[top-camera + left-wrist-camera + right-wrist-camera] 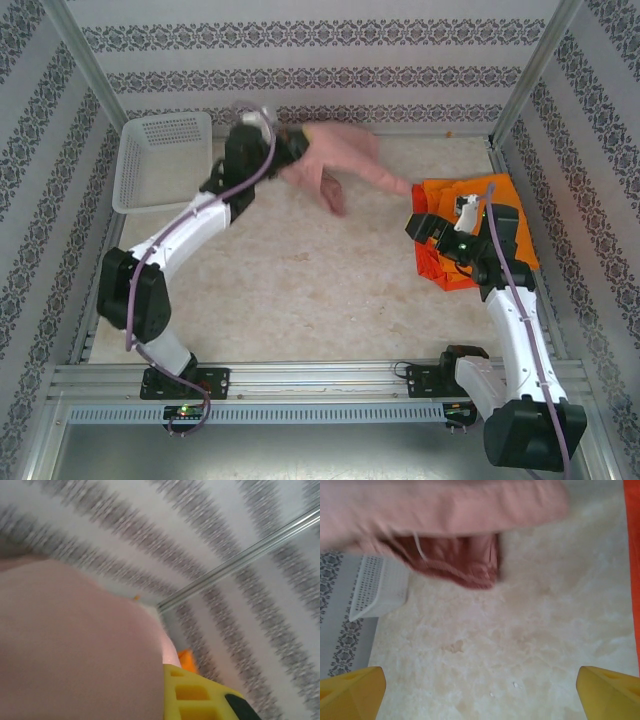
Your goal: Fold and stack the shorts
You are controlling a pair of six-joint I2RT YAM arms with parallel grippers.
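The dusty pink shorts (345, 160) hang motion-blurred over the back of the table, bunched at my left gripper (293, 150), which is shut on them. In the left wrist view the pink fabric (75, 645) presses against one yellow finger (195, 695) and hides the other. The red-orange shorts (435, 262) and the lighter orange shorts (512, 235) lie flat on the right, partly under my right arm. My right gripper (418, 222) hovers at their left edge, open wide with bare table between its fingertips (480, 700). The right wrist view has the pink shorts (450, 535) ahead.
A white mesh basket (165, 122) stands at the back left, also seen in the right wrist view (377, 587). Patterned walls and metal frame posts (535, 65) close in the table. An orange edge (632, 555) runs down the right side of the right wrist view.
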